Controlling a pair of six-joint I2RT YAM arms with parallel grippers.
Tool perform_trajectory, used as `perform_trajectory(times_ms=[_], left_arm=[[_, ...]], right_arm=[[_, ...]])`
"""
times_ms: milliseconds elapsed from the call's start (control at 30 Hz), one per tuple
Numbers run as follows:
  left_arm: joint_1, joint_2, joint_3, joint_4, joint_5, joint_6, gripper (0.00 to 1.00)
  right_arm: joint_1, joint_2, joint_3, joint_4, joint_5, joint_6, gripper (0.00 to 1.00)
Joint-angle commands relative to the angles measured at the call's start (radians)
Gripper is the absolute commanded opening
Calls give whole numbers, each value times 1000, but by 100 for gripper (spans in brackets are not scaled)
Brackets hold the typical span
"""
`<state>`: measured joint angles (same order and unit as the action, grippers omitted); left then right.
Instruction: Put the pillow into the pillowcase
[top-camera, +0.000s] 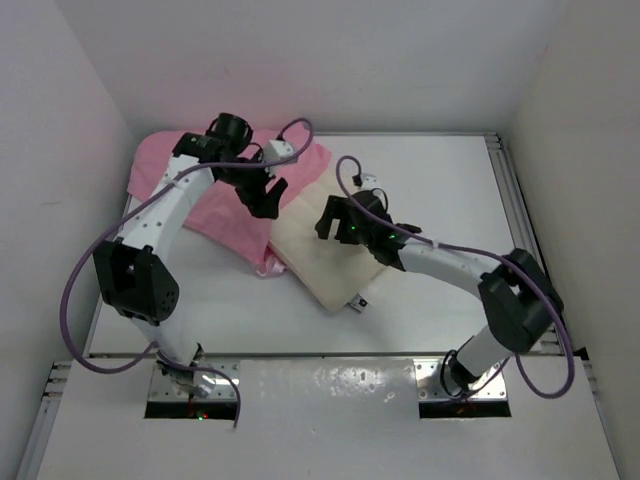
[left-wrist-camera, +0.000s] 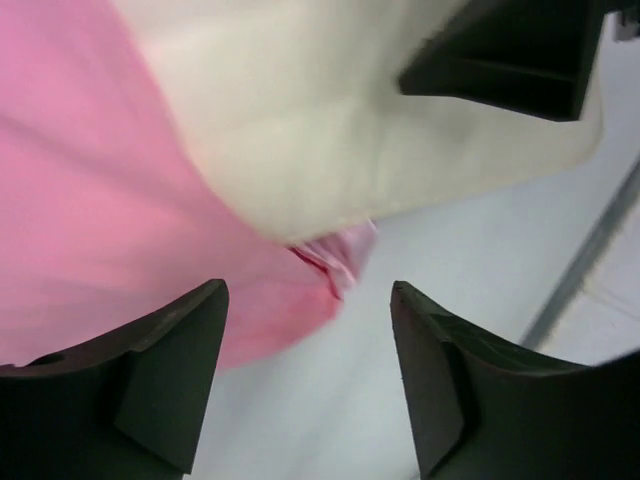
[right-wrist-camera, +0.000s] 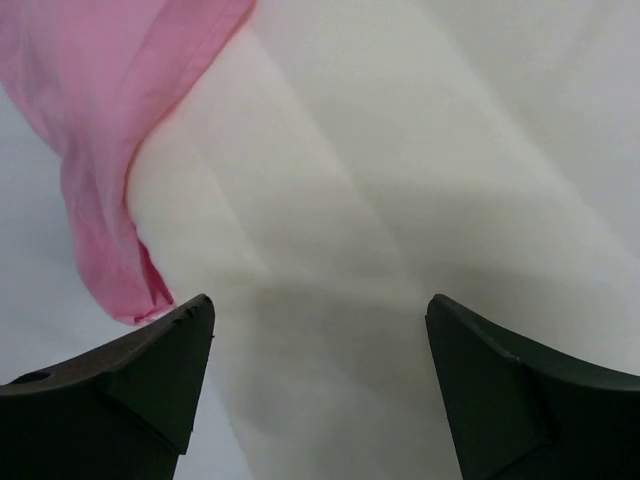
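The cream pillow (top-camera: 318, 265) lies diagonally at mid-table, its small white care tag (top-camera: 358, 301) at the near end. The pink satin pillowcase (top-camera: 228, 228) lies crumpled at the back left, and the pillow's far left edge rests against or over it. My left gripper (top-camera: 267, 203) is open and empty above the pillowcase's edge beside the pillow. In its wrist view the gripper (left-wrist-camera: 308, 300) hovers over the pillowcase's edge, with the pillow (left-wrist-camera: 330, 120) ahead. My right gripper (top-camera: 332, 222) is open just above the pillow. Its wrist view (right-wrist-camera: 320, 310) shows the pillow (right-wrist-camera: 400, 180) and a pillowcase fold (right-wrist-camera: 100, 120).
The white table (top-camera: 440, 180) is boxed in by white walls on the left, back and right. A metal rail (top-camera: 510, 200) runs along its right edge. Purple cables loop off both arms. The right gripper's black body (left-wrist-camera: 520, 60) shows in the left wrist view.
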<state>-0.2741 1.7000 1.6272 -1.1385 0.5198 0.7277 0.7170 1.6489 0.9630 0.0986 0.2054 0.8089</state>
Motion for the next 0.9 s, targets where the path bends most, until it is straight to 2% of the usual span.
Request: perform_trajectory(times_ms=[0,33,67,133,233,333,433,500,533,567,633,667,700,767,800,833,867], left_arm=[[-31,7,103,10,11,-81,67],[-40,16,97,10,11,-170,69],[-57,30,77,309,-150,-215,70],[-83,104,92,432,-295,-305,72],[-108,249,166,489,-398,-356,78],[-134,372,262,532,-460,-372,83],[-174,466,316,623,-659,-372,84],[-175,509,333,643,-713,-366,77],[-175,516,341,655,-728,-366,70],[-175,521,341,657,-733,-369,51],[-178,515,333,649,-669,-367,26],[-180,500,330,643,-638,-367,6],[-191,489,327,632,-611,-375,0],[-206,448,318,605,-525,-367,0],[-226,434,301,600,-482,-363,0],[-244,402,293,594,-442,-353,0],[-261,386,287,588,-426,-326,0]], right_arm=[[-54,-148,-58,-29,37,10,86],[-68,-196,-66,-57,54,31,87],[-92,-214,-75,-124,84,44,88],[-137,-274,-89,-215,107,87,91],[-180,-352,-148,-267,141,159,96],[-205,-417,-242,-246,138,261,99],[-234,-475,-416,-131,109,361,99],[-238,-474,-469,-59,89,386,99],[-238,-460,-499,2,71,392,99],[-238,-415,-504,28,57,389,99],[-238,-347,-495,99,4,356,99],[-240,-312,-482,113,-17,343,99],[-240,-238,-457,146,-52,331,99],[-241,-148,-442,199,-84,322,97],[-248,-123,-432,270,-99,320,92],[-251,-103,-429,315,-138,319,83],[-251,-86,-425,349,-150,316,59]])
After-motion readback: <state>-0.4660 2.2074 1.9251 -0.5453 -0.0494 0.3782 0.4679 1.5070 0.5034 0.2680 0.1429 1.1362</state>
